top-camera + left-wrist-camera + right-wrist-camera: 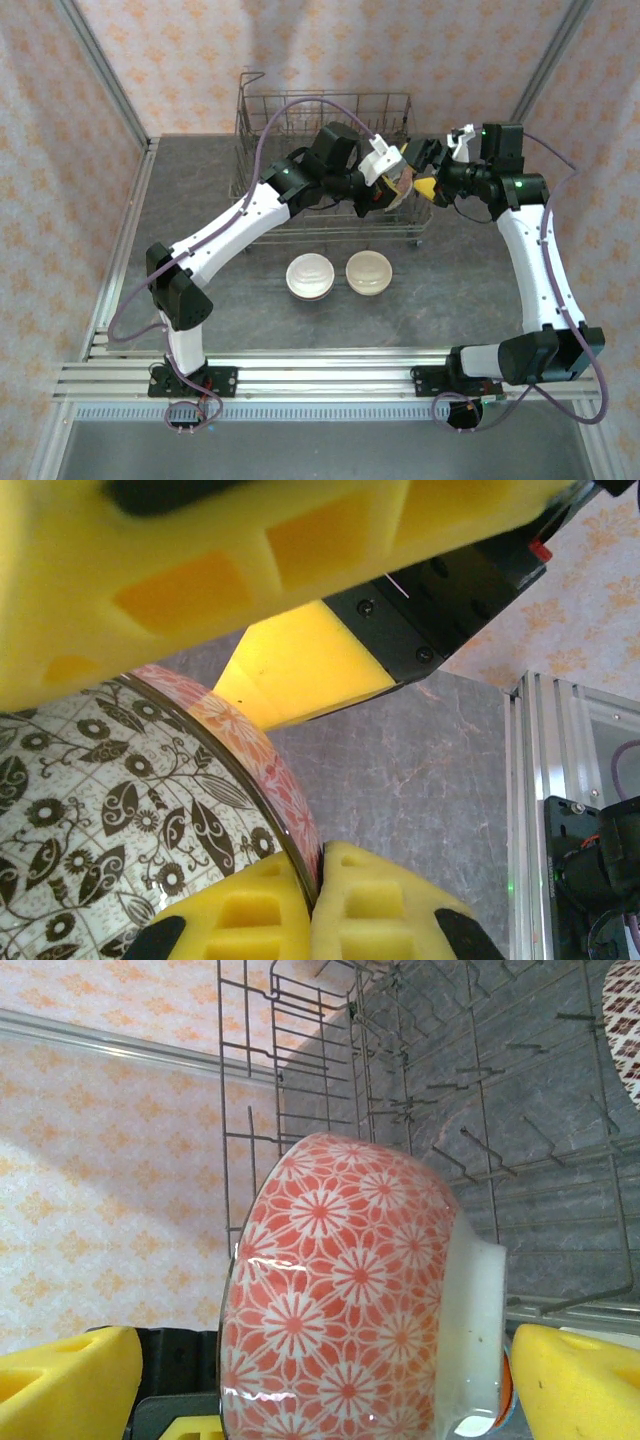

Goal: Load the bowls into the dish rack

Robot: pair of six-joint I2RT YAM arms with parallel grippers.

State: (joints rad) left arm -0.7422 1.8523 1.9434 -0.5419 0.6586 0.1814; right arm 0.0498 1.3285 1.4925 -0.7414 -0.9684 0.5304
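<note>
Left gripper [315, 868] clamped on rim of patterned bowl [340, 1300], red flowers outside, black leaves inside, right gripper [327, 1372] spread around it

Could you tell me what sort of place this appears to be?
Probably a robot test cell rather than a kitchen: patterned backdrop walls enclose a grey table, robot arms are bolted to an aluminium rail, and a dish rack stands on it.
</note>
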